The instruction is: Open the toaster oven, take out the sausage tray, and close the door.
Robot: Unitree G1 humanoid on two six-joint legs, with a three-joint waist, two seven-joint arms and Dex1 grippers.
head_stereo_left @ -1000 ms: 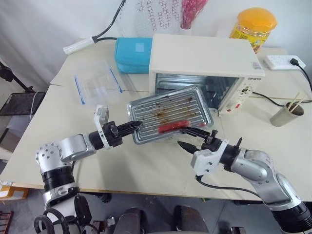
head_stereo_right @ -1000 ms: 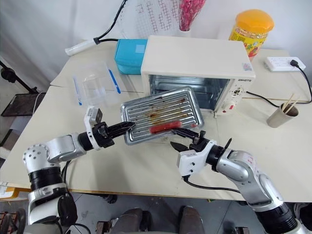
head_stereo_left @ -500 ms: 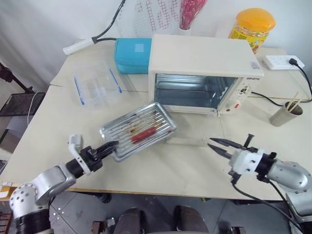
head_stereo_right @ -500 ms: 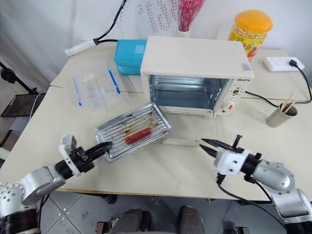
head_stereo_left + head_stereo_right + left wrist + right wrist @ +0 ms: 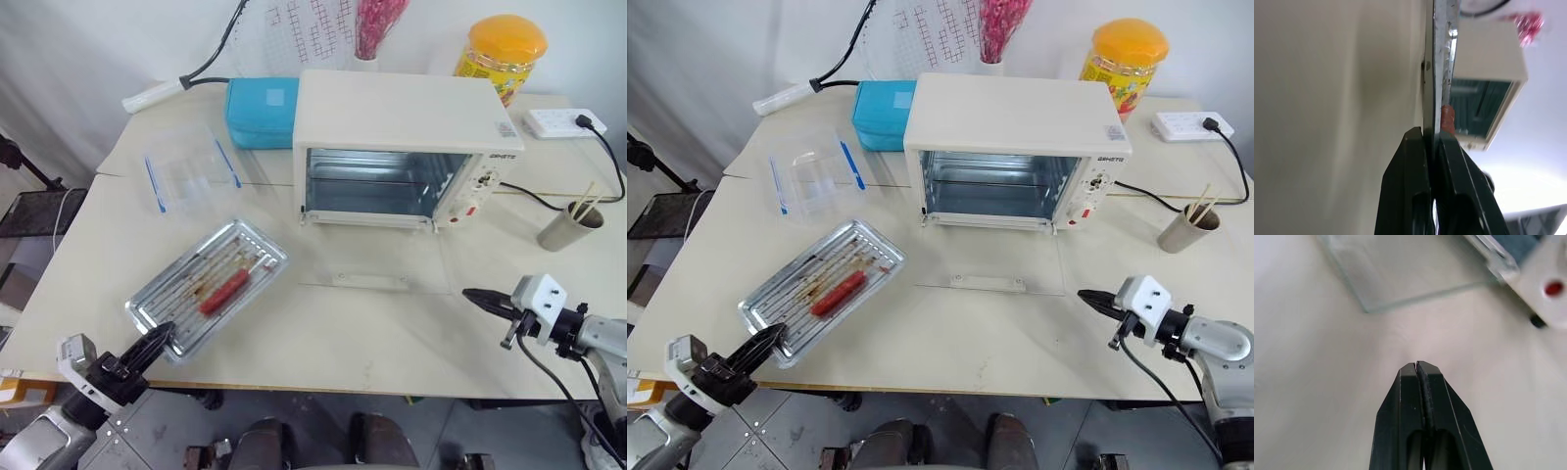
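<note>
One claw [image 5: 162, 338] apparently pinches the sausage tray [image 5: 208, 287] rim; right claw [image 5: 474, 296] closed.

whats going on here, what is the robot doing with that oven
The left gripper is shut on the near rim of the sausage tray, which lies out on the table to the left of the toaster oven, one red sausage in it. The door lies flat, open, in front of the oven. The right gripper, shut and empty, hovers right of the door, which is not yet closed.
</note>
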